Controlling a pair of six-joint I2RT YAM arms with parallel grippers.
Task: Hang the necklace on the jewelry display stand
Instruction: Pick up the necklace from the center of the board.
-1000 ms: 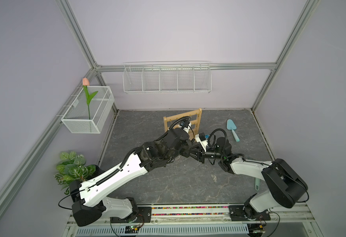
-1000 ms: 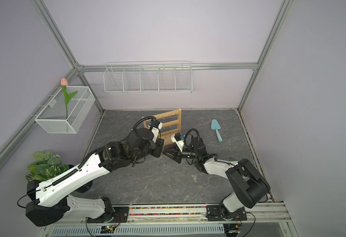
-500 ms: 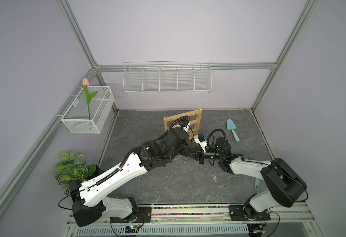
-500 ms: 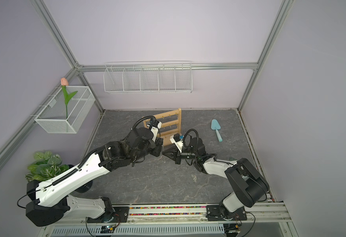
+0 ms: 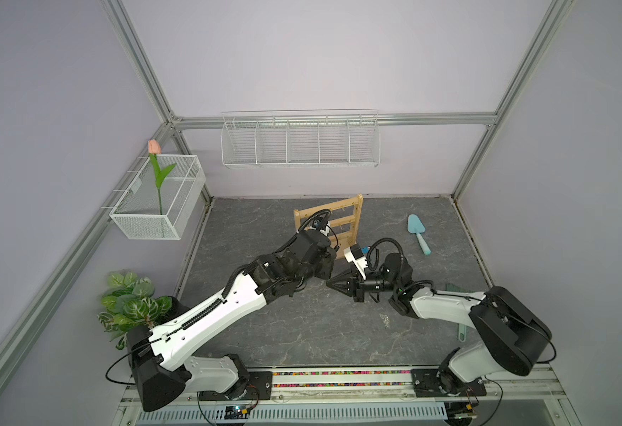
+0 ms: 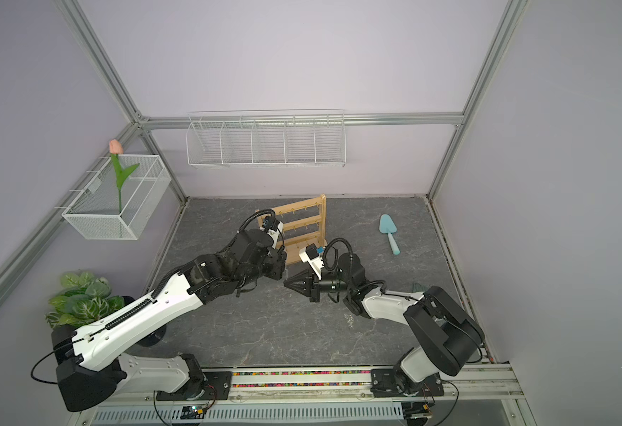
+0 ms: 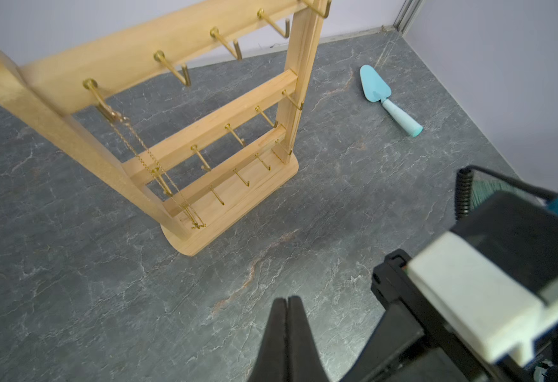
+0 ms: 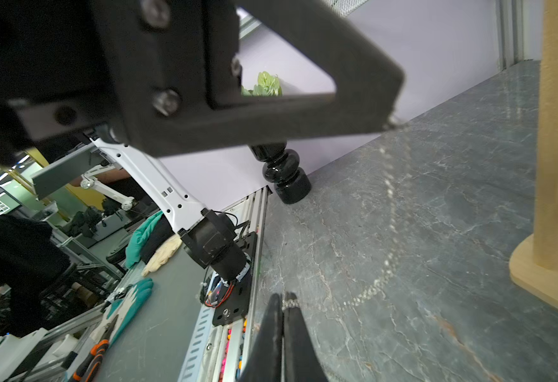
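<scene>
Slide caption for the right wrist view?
Silver necklace strung between shut right tool and left tool, near the jewelry display stand.

silvery necklace, tan stand, turquoise trowel

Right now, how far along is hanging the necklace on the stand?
Done: a gold chain hangs from a top-bar hook on the jewelry display stand. In hand: a silver necklace strung between the shut left gripper and right gripper. Left: looping it over a free hook.
</scene>
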